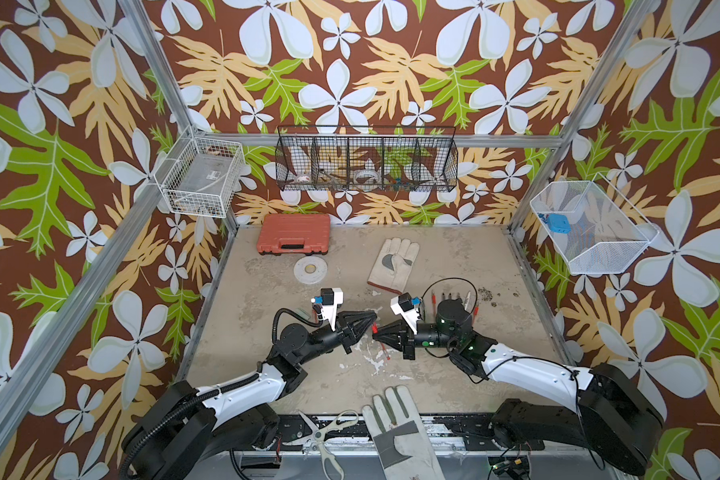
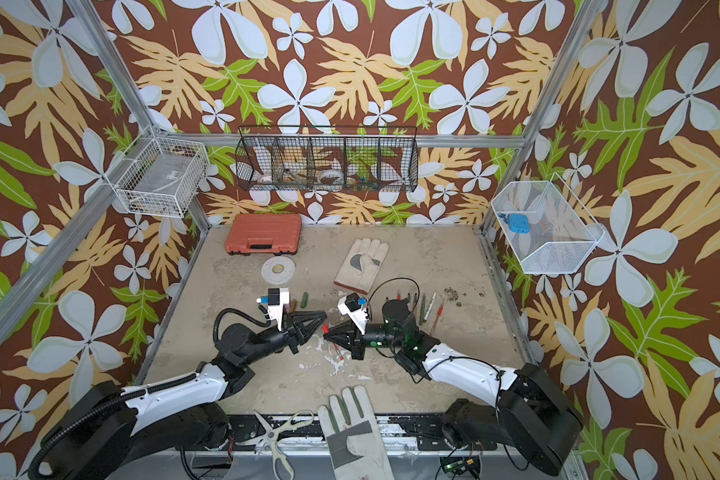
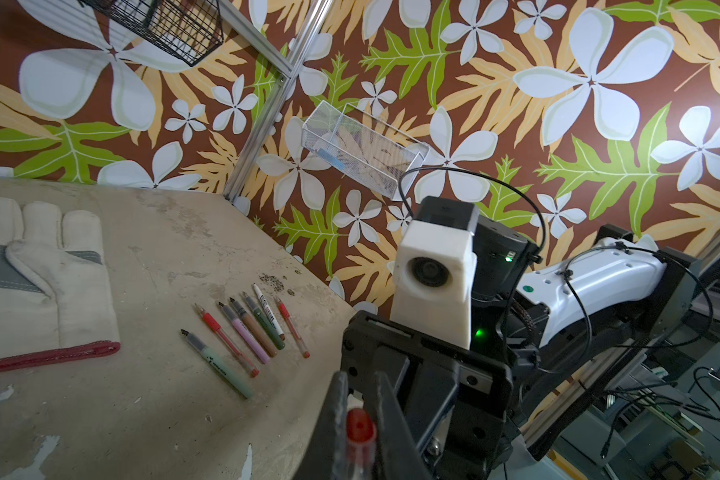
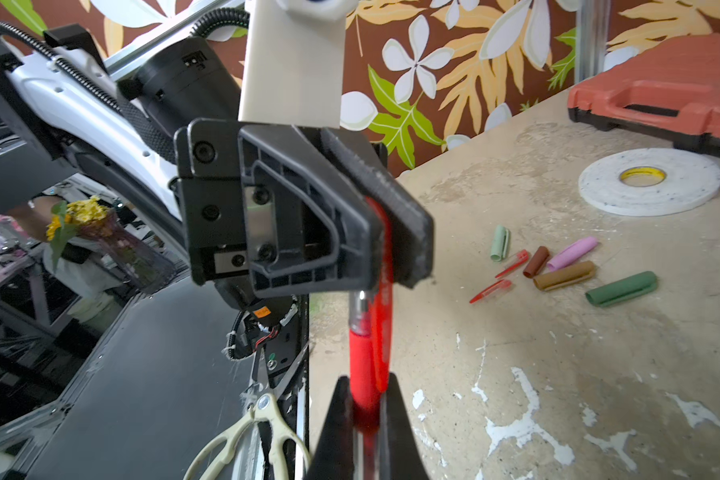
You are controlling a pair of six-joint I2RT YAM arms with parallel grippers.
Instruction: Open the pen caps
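Two grips on one red pen (image 1: 375, 328), right in the middle of the bench (image 1: 308, 374). The right fingers (image 1: 381, 335) are clamped tight on its rubbery red grip, and the left fingers (image 1: 368, 322) are squeezed shut on the red cap (image 4: 382, 328). The metal tip shows just beside the cap, so I honestly can't tell if it's off. The seven other pens (image 3: 246, 340) lie in a neat row, bare-tipped, out toward 2 o'clock from there. The loose caps (image 4: 562, 276) sit bunched together around 10 o'clock.
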